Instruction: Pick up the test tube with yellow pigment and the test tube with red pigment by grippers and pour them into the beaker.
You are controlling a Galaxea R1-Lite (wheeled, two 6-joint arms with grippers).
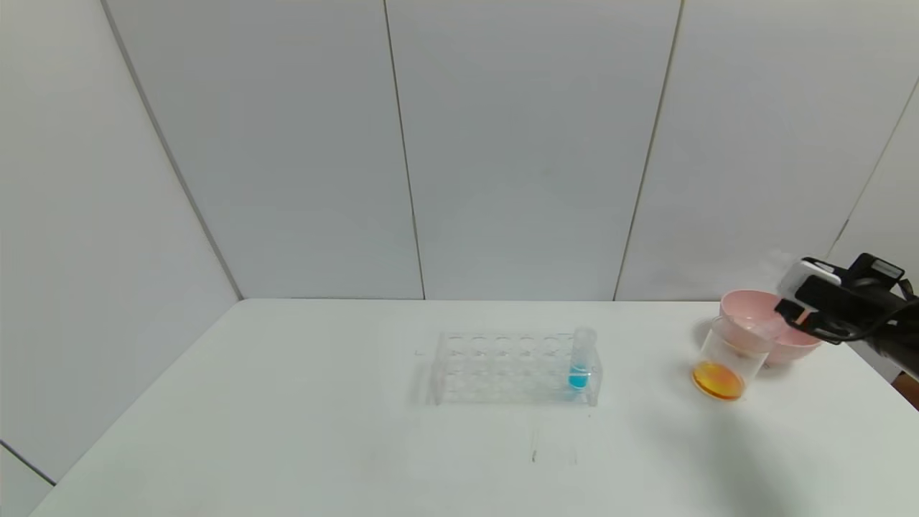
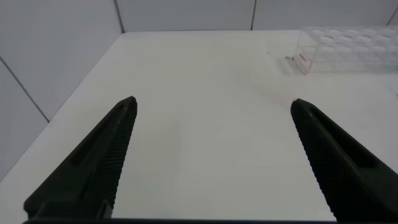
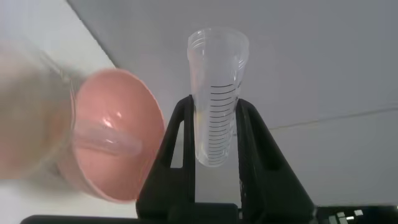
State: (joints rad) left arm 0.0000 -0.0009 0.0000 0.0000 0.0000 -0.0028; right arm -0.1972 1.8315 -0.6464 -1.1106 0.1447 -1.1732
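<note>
My right gripper [image 1: 784,314] hovers at the far right, over the pink bowl [image 1: 747,305] and beside the beaker [image 1: 724,359]. In the right wrist view the gripper [image 3: 216,102] is shut on a clear graduated test tube [image 3: 217,93] that holds no visible liquid. I cannot tell which pigment it held. A second clear tube [image 3: 106,140] lies inside the pink bowl [image 3: 127,93]. The beaker holds orange-yellow liquid at its bottom and shows blurred in the right wrist view [image 3: 28,112]. My left gripper [image 2: 212,102] is open and empty above the bare table, out of the head view.
A clear many-holed rack [image 1: 502,366] stands mid-table with one blue-liquid tube [image 1: 580,359] in its right end. The rack also shows in the left wrist view [image 2: 348,50]. Grey wall panels stand behind the white table [image 1: 287,431].
</note>
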